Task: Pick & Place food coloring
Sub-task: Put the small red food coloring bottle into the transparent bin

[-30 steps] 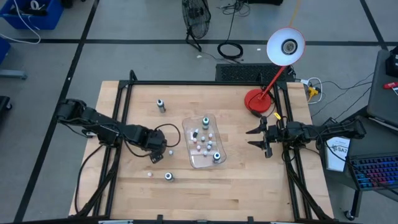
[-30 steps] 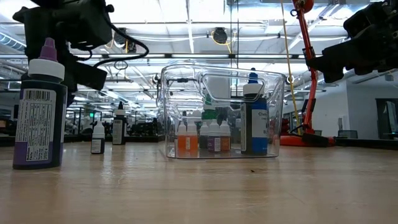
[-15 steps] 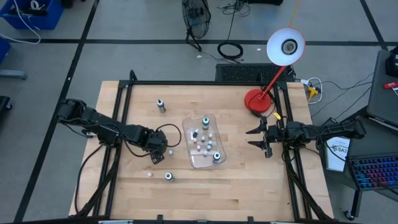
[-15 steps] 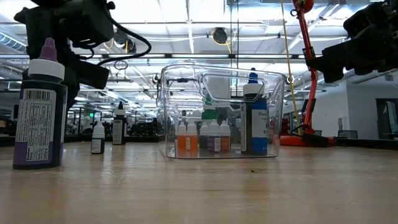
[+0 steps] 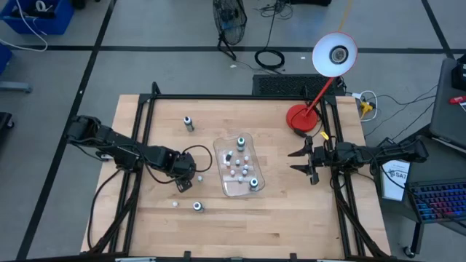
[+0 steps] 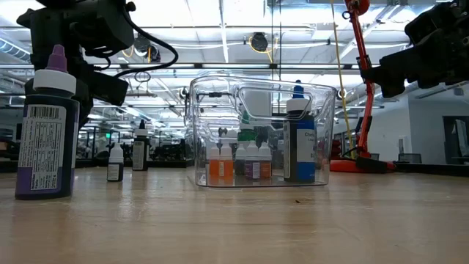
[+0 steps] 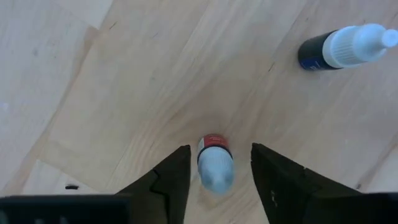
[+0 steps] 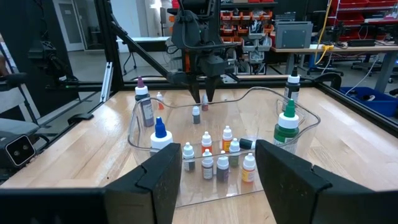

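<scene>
Tabletop (image 5: 218,225): left gripper (image 7: 214,169) straddles small bottle (image 7: 214,163).

High camera straight above me, whole table (image 5: 240,218) in frame. Low camera at tabletop level, close to clear tray (image 6: 256,132), facing room beyond. My left wrist camera points down at wood, very near, small bottle (image 7: 214,163) between my fingers. My right wrist camera looks level across table, tray at 12 o'clock, my left arm behind. Tray shared by high, low, right wrist views.
</scene>
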Motion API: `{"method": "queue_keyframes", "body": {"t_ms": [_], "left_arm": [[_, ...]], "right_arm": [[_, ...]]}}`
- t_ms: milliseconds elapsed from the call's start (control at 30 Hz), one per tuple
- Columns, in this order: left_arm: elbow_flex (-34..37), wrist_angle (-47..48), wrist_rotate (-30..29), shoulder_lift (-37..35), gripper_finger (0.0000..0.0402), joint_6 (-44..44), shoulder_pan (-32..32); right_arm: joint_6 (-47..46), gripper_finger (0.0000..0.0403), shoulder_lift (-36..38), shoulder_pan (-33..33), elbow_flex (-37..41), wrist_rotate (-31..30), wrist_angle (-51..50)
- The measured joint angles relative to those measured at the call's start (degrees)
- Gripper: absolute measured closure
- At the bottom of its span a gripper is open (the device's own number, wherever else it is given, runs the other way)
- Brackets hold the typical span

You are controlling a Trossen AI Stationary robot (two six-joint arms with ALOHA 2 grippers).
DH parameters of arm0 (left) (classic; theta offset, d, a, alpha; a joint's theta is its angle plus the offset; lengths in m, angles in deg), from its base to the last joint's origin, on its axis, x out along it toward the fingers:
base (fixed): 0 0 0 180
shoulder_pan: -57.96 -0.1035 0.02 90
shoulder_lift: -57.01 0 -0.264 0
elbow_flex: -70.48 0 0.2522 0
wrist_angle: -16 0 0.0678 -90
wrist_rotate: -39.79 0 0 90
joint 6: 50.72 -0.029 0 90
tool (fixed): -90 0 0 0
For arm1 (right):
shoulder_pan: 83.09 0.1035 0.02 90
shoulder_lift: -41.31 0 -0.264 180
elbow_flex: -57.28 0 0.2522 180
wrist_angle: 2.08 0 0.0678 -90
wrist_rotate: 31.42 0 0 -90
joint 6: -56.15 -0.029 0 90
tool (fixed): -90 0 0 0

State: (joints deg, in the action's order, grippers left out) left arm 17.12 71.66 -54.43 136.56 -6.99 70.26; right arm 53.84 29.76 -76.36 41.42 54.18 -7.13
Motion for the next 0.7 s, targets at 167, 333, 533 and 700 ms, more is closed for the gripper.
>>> {"method": "queue_keyframes", "body": {"t_ms": [167,333,533,700], "left_arm": [[1.84,-0.01,-0.11,0.00,0.0279,0.26,-0.09],[2.95,-0.35,-0.29,-0.09,0.0336,-0.77,-1.09],[2.72,-3.11,-0.05,-0.04,0.0358,-4.63,-1.14],[2.67,-3.07,0.76,0.00,0.0335,-4.14,-1.14]], "right_arm": [[0.00,0.0210,0.02,-0.01,0.02,0.02,0.00],[0.00,0.0209,0.00,0.01,0.00,0.00,0.00],[0.00,0.0209,0.00,0.01,0.02,0.00,-0.02],[0.00,0.0210,0.01,0.01,0.00,0.00,-0.02]]}}
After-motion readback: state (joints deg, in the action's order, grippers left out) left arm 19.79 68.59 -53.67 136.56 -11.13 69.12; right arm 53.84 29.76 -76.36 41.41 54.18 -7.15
